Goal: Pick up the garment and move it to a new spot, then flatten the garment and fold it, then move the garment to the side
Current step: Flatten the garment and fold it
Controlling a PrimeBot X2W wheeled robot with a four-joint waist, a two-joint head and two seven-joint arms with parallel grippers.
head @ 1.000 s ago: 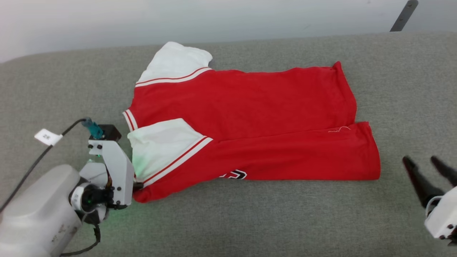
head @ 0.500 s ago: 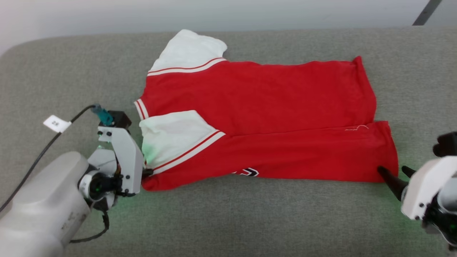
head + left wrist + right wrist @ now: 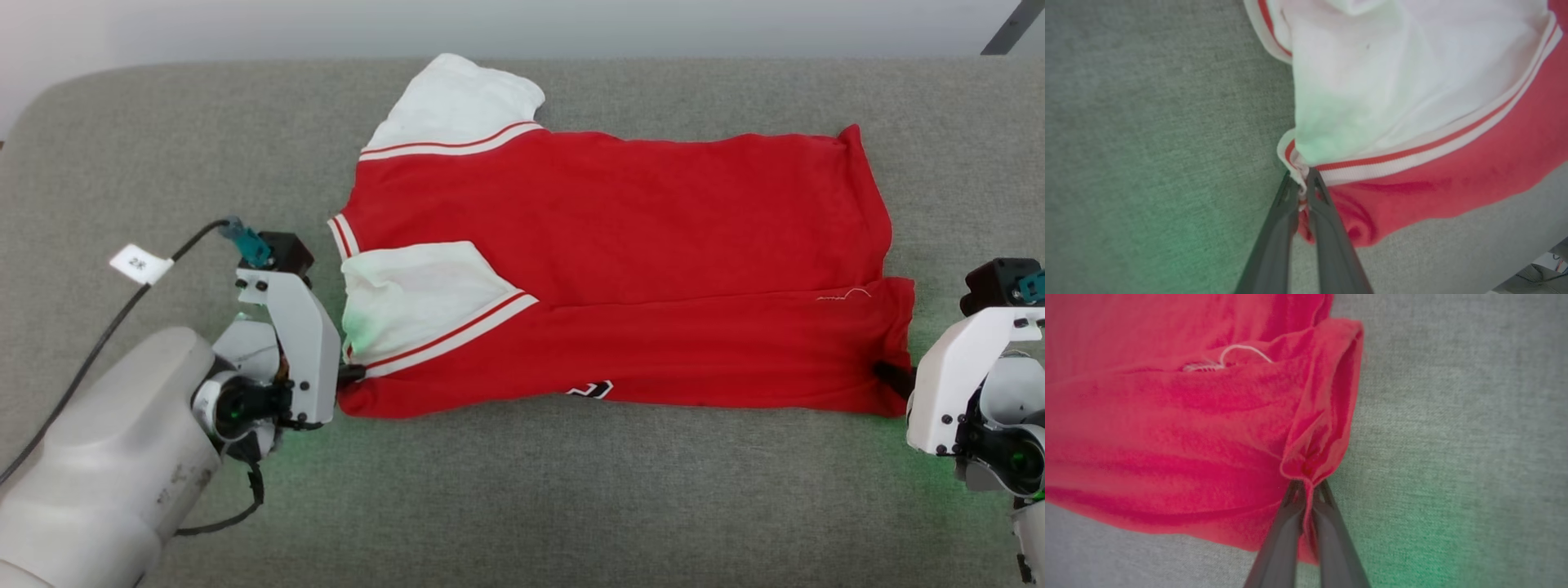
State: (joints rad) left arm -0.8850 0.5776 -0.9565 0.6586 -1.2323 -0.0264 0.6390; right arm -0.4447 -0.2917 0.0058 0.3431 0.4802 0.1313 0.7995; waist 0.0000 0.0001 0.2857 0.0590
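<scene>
Two grips: I see both clamped on the garment (image 3: pixel 620 245).
Left gripper (image 3: pixel 353 375): jaws pinch the near corner by the striped sleeve trim.
Right gripper (image 3: pixel 891 377): jaws pinch the near hem corner.
Garment: half-folded, flat on the grey bench (image 3: pixel 522 506) between them.

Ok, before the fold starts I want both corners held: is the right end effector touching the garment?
Touching. The right wrist view shows the right end effector closed on a bunched red hem corner of the garment.
</scene>
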